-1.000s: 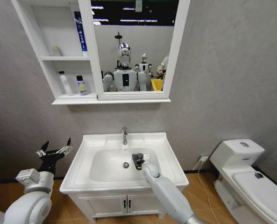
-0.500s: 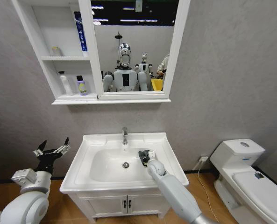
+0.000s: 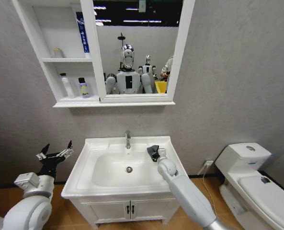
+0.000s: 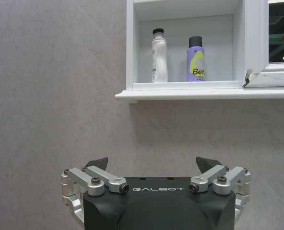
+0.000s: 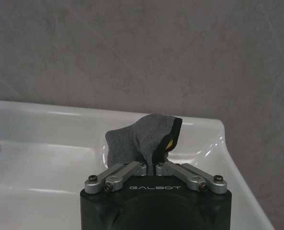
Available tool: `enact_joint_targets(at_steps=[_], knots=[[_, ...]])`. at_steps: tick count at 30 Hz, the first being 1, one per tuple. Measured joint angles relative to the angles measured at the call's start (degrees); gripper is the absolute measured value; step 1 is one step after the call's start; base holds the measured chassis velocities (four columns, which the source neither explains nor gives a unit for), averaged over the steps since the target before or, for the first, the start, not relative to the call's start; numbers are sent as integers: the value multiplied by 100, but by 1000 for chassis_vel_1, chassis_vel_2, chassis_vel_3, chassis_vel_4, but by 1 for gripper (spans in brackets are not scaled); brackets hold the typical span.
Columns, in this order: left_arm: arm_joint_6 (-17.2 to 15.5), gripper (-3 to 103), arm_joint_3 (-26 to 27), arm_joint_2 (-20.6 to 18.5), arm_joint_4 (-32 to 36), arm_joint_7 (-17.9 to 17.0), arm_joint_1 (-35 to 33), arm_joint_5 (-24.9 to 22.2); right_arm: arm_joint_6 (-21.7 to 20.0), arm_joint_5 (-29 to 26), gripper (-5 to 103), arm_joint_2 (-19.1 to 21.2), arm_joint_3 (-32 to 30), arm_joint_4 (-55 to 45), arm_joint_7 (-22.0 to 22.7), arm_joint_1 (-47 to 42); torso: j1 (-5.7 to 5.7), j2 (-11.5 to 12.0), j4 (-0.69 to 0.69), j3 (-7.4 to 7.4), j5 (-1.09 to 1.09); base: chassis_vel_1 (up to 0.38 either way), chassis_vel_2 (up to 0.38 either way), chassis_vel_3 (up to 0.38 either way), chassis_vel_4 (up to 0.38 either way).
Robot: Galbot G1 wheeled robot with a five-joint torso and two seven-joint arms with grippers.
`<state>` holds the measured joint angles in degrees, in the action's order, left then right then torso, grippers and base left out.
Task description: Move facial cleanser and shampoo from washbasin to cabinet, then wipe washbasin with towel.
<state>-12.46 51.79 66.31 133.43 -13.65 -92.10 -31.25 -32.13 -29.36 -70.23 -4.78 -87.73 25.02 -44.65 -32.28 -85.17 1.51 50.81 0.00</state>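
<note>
Right gripper [image 5: 154, 165] — clamps towel [image 5: 139, 139] | washbasin [image 3: 91, 146] right rim, seemingly touching

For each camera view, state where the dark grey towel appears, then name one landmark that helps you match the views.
Head view: the towel sits at the washbasin's back right, pinched in the right end effector.
Left wrist view: not in it.
Right wrist view: the towel bunches mid-picture, clamped between the end effector's fingers.
Shared landmark: the washbasin's white rim against the grey wall.
</note>
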Motion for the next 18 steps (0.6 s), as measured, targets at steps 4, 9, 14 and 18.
enact_joint_targets(at_steps=[4, 9, 14, 18], knots=[[4, 100, -30, 27, -2, 11, -10, 31, 211, 208, 3, -4, -70, 428, -197, 312, -1, 0, 0, 0, 0, 0, 0, 0, 0], [4, 100, -62, 14, -5, 4, 10, 42, 135, 162, 3, -29, -136, 490, -125, 345, -1, 0, -1, 0, 0, 0, 0, 0, 0], [4, 100, -42, -2, -10, -1, 6, 39, 91, 151, 3, -10, -244, 566, -170, 239, 0, 0, 0, 0, 0, 0, 0, 0, 0], [6, 100, -36, -6, -17, -1, -5, 39, 11, 180, 3, 0, -287, 573, -229, 134, -1, 0, 0, 0, 0, 0, 0, 0, 0]])
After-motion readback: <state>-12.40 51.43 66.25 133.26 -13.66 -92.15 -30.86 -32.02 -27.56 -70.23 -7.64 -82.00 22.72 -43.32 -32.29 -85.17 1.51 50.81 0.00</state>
